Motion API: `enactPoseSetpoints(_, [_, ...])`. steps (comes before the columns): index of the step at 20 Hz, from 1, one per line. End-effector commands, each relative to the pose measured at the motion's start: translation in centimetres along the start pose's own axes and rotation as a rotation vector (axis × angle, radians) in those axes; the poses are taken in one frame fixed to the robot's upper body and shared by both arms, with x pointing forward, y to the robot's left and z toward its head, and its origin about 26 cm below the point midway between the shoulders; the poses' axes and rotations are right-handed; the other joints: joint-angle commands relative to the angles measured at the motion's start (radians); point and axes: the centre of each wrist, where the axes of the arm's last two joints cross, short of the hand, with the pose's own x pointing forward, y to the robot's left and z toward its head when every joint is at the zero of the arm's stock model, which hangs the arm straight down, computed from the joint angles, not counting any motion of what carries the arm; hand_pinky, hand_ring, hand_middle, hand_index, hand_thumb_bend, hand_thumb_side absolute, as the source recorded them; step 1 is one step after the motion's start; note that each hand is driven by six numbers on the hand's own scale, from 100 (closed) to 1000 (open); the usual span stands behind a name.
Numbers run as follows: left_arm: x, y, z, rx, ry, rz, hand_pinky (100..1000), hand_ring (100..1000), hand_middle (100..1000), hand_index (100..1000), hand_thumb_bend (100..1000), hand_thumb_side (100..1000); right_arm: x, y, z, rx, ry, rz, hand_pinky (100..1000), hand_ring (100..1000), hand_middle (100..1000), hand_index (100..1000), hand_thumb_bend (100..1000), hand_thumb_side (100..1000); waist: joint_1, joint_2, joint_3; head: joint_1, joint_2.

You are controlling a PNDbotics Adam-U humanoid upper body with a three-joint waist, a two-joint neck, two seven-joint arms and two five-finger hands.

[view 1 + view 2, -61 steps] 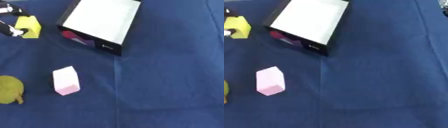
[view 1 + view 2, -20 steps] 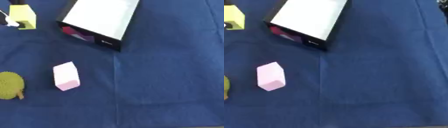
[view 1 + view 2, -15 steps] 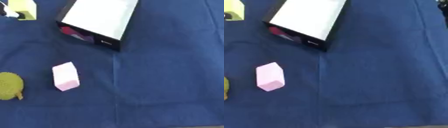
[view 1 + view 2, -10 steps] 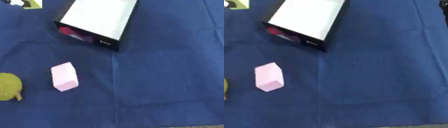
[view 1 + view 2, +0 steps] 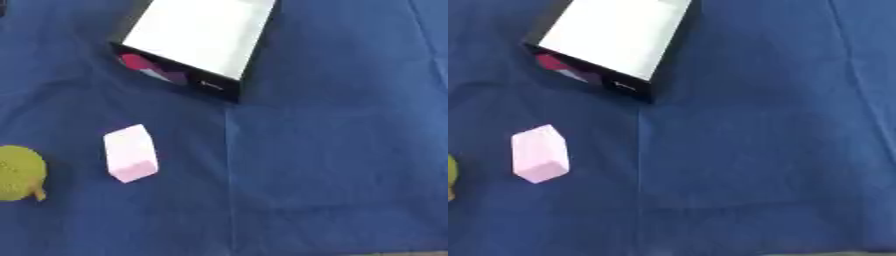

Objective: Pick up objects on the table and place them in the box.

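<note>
1. Neither hand shows in either eye view, so whether their fingers are apart, together or closed on something cannot be told.
2. The box [image 5: 197,42] sits far back and left of centre on the blue-covered tabletop [image 5: 332,150], a dark-walled carton with a white inside. On the outside of its closed near wall some red or magenta and pale lilac printing shows, and I see no item in the box yet.
3. Two things remain out: a pink block [image 5: 131,152], lying well short of the box, and a yellow-green round object [image 5: 19,172] at the left edge, near the block but apart from it.
4. The block looks matte, box-shaped and slightly skewed on the cloth.
</note>
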Motion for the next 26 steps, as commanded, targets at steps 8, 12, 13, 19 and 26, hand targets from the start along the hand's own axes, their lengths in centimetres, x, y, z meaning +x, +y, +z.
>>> enactPoseSetpoints(8, [1.7,1.2,-1.5,0.09,-0.132,0.034,706,451,260,625,338,100,1.5,1.1,-1.6,0.05,-0.052,-0.009,1000,1000,1000,906,100,470,0.018,-0.077,-0.061,0.061,-0.026])
enactPoseSetpoints(12, [1.8,0.0,-2.2,0.108,-0.137,0.066,709,450,260,625,286,100,2.0,1.8,-2.2,0.061,-0.072,-0.027,1000,1000,1000,905,100,470,0.024,-0.066,-0.104,0.096,-0.041])
enactPoseSetpoints(13, [1.8,-0.4,-2.2,0.105,-0.132,0.069,709,451,261,626,270,100,2.0,1.9,-2.2,0.063,-0.074,-0.03,1000,1000,1000,905,100,470,0.026,-0.064,-0.113,0.103,-0.043])
enactPoseSetpoints(19, [0.3,-3.5,-1.9,0.034,-0.057,0.083,743,492,313,642,237,100,2.0,1.8,-2.1,0.065,-0.066,-0.019,1000,1000,1000,906,100,470,0.042,-0.054,-0.135,0.107,-0.06])
enactPoseSetpoints(26, [-0.2,-5.6,-2.0,-0.03,-0.07,0.056,817,633,523,710,197,100,2.1,1.8,-2.2,0.075,-0.064,-0.009,1000,1000,1000,906,100,470,0.052,-0.04,-0.133,0.083,-0.08])
